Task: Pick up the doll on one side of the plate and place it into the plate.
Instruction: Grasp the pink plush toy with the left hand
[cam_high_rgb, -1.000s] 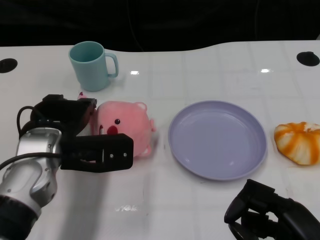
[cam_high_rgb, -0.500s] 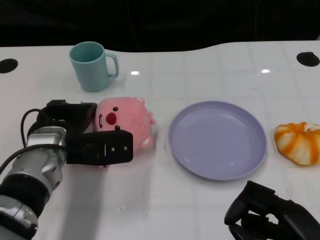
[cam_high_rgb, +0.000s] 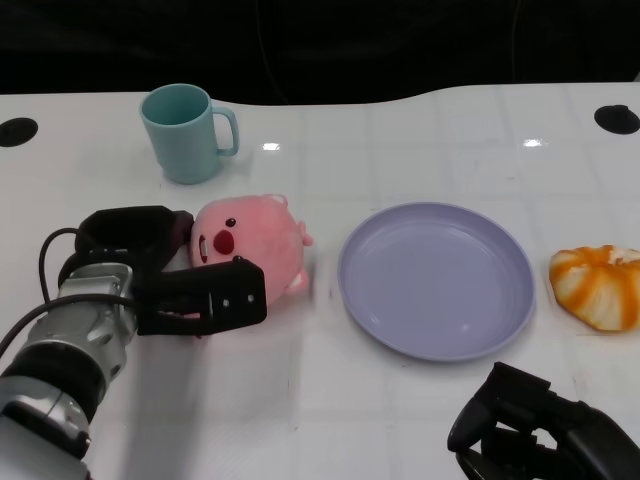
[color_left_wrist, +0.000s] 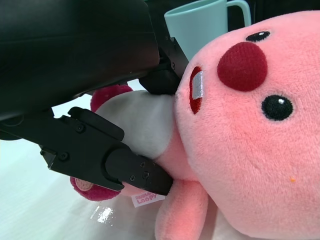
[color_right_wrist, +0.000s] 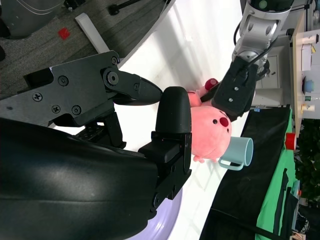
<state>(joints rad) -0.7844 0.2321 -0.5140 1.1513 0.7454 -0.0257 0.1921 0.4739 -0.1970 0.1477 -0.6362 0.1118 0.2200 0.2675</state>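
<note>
A pink plush doll lies on the white table just left of the lavender plate. My left hand grips the doll from its left side, one finger across its front and the others behind it. The left wrist view shows the doll up close, its white belly caught between my black fingers. The plate holds nothing. My right hand rests near the table's front edge, right of centre, holding nothing, its fingers closed. The right wrist view shows the doll in the left hand from afar.
A teal mug stands behind the doll at the back left; it also shows in the left wrist view. An orange-and-white striped object lies right of the plate. Two dark round holes sit at the table's far corners.
The left hand has tightened on the doll and moved down a little. The doll has shifted slightly away and tilted its face upward. The right hand has not moved.
</note>
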